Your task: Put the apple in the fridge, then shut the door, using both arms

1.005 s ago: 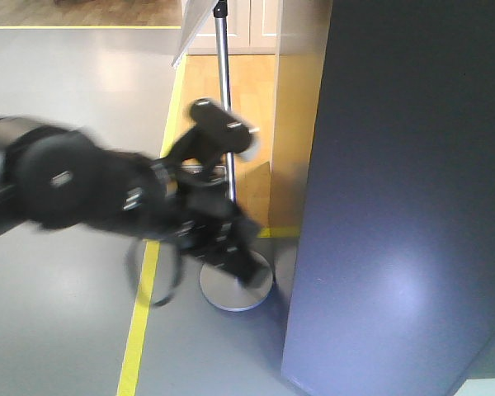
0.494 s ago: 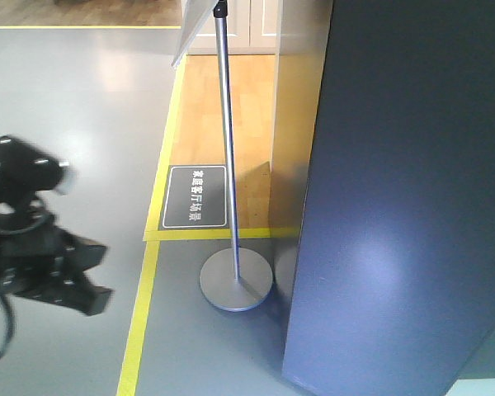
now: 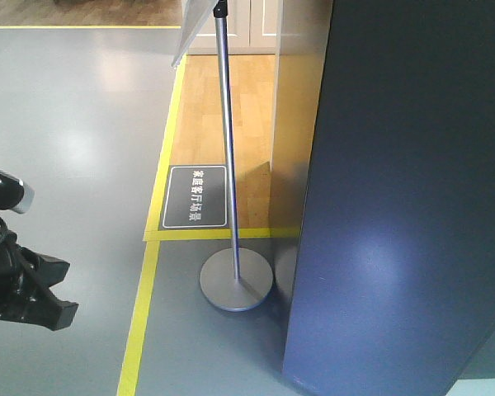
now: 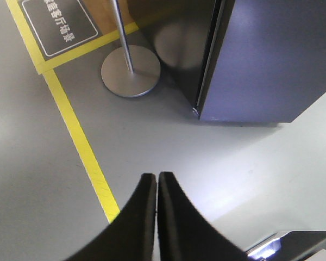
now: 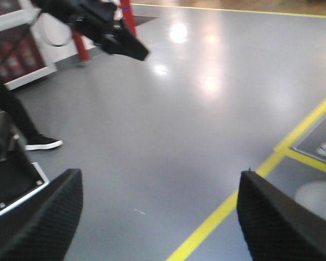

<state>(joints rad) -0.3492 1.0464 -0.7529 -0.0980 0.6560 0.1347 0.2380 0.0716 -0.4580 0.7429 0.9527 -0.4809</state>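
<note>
The fridge (image 4: 176,49) stands on the grey floor (image 3: 82,124). It is a tall, heavy, rigid cabinet that should not shift under a push. Its door (image 3: 404,206) lies flat against the cabinet, with only a thin pale seam at the near corner, so it looks shut. As a container the fridge hides its contents entirely: no shelf or bin can be seen. The door is a stiff, smooth slab, probably light on its hinges, and better pressed flat near its free edge than gripped. Just beside the fridge's left corner a sign stand (image 3: 235,285) rests on a round metal base. The left gripper (image 4: 156,176) hangs low over the floor, fingers pressed together on nothing. The right gripper (image 5: 160,174) is spread wide and empty. The apple appears in no view; likely it sits inside. It is small, firm, waxy and easily bruised, so it wants a gentle hold across its widest part.
</note>
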